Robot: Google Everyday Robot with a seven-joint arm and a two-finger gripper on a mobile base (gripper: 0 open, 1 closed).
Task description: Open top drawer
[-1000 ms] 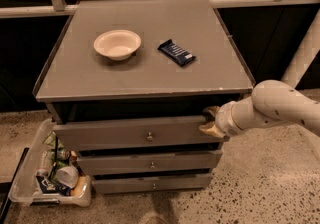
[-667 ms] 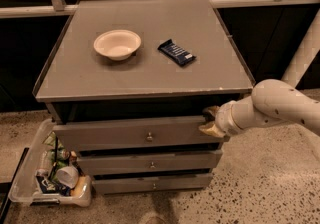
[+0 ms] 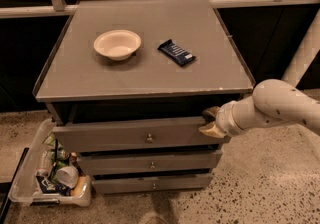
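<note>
Sitting on the floor, a clear bin (image 3: 30, 195) of rubbish is lying just beside the cabinet (image 3: 150, 75), out of the drawers' path. Above the two lower drawers (image 3: 125, 164), the top drawer (image 3: 115, 135) is standing slightly proud, and the gripper (image 3: 210, 121) is opening its still narrowly set jaws at its right end, probably to let it go. Farther back, a bowl (image 3: 117, 44) and a snack bar (image 3: 176, 52) are resting on the cabinet top.
</note>
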